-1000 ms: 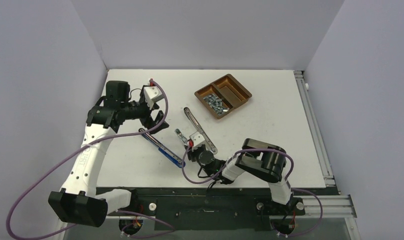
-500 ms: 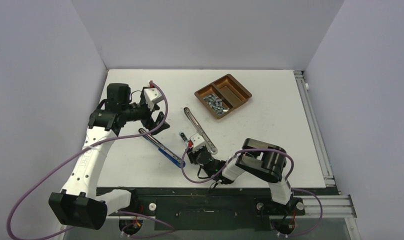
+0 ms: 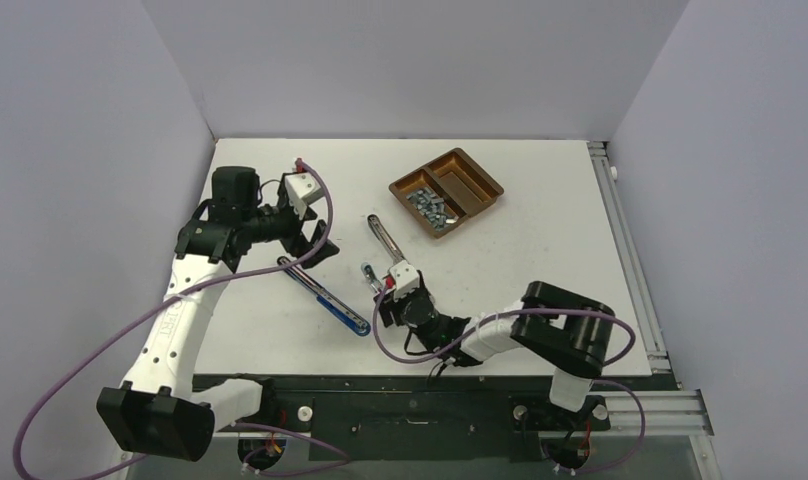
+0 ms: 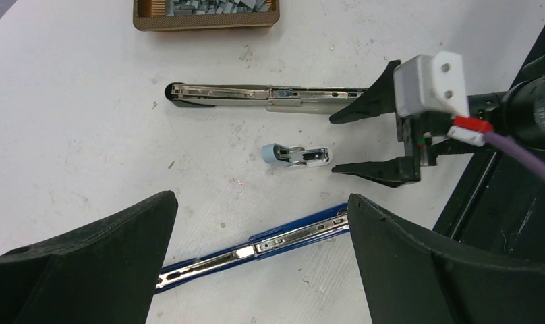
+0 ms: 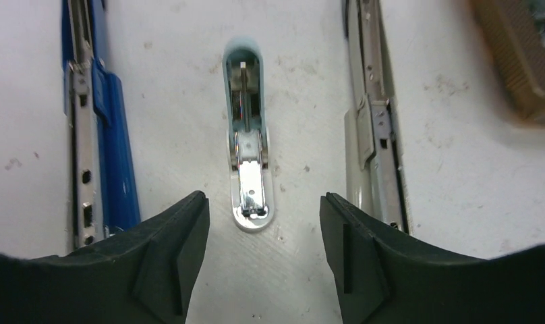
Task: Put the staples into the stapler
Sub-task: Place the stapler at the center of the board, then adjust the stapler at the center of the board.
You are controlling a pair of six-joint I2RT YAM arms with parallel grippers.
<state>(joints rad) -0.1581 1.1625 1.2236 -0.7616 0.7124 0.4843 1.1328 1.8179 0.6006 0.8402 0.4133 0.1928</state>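
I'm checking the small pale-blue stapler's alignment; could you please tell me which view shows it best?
Right wrist: the small pale-blue stapler lies centred and close, metal channel visible. Left wrist shows it smaller; the top view only a speck.

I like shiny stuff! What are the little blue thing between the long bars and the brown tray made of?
The little blue thing looks like matte plastic around a mirror-shiny metal insert. The brown tray looks like layered wood or 3D-printed plastic, judging by its ridged wall; I can't tell which.
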